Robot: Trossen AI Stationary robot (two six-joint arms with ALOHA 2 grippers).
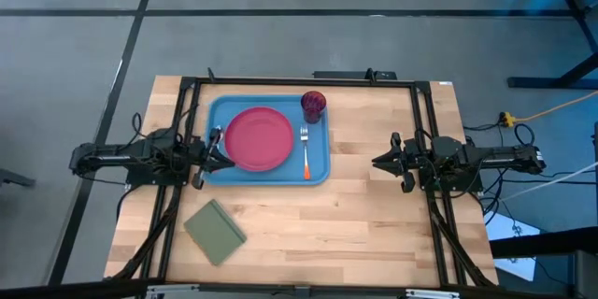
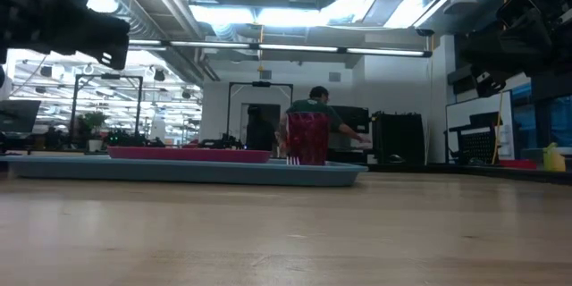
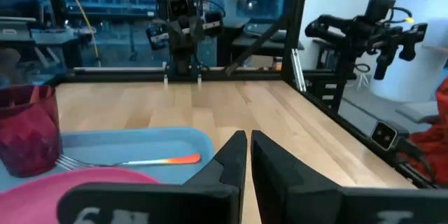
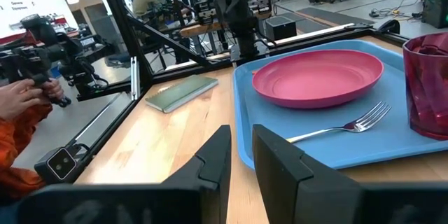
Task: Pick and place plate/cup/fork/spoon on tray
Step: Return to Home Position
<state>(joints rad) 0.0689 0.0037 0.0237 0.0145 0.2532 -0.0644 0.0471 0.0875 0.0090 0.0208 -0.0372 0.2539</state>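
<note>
The light-blue tray (image 1: 266, 173) lies at the table's far middle. On it the pink-red plate (image 1: 259, 138) lies flat on the left, the dark red cup (image 1: 313, 105) stands upright in the far right corner, and the orange-handled fork (image 1: 305, 152) lies on the right part, tines toward the far edge. The spoon lies left of the plate, mostly hidden under my left gripper. My left gripper (image 1: 229, 161) hovers shut over the tray's left edge beside the plate, touching nothing. My right gripper (image 1: 377, 161) hovers right of the tray, open by a narrow gap and empty.
An olive-green pad (image 1: 215, 232) lies flat on the table near the front left. A black frame (image 1: 299, 79) runs around the work area. Bare wood lies between the tray and my right gripper and along the near edge. People show in the room behind (image 2: 315, 107).
</note>
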